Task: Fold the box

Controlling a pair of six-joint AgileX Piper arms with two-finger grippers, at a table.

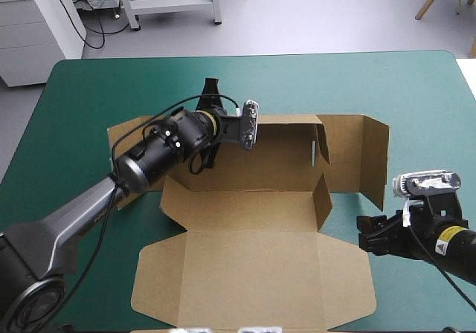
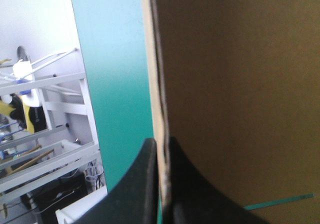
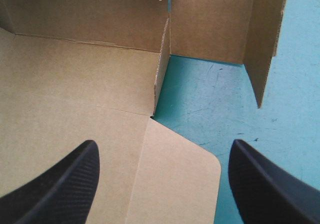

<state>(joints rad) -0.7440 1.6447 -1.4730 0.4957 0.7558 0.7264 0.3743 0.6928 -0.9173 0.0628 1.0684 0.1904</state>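
The brown box (image 1: 245,210) lies open mid-table. Its lid panel (image 1: 253,273) is flat toward the front edge, the back wall (image 1: 282,154) is raised, and a right side flap (image 1: 374,158) stands upright. My left gripper (image 1: 211,99) is at the back wall's left end. In the left wrist view it (image 2: 161,143) is shut on the edge of the board (image 2: 235,84). My right gripper (image 1: 366,233) hovers at the box's front right corner. In the right wrist view it (image 3: 162,151) stands open above the lid's rounded corner flap (image 3: 182,184), with nothing between the fingers.
A raised left flap (image 1: 125,136) of the box is under my left arm. Bare teal-green cover (image 1: 416,102) stretches to the right of the box and behind it. White furniture stands beyond the table's far left corner.
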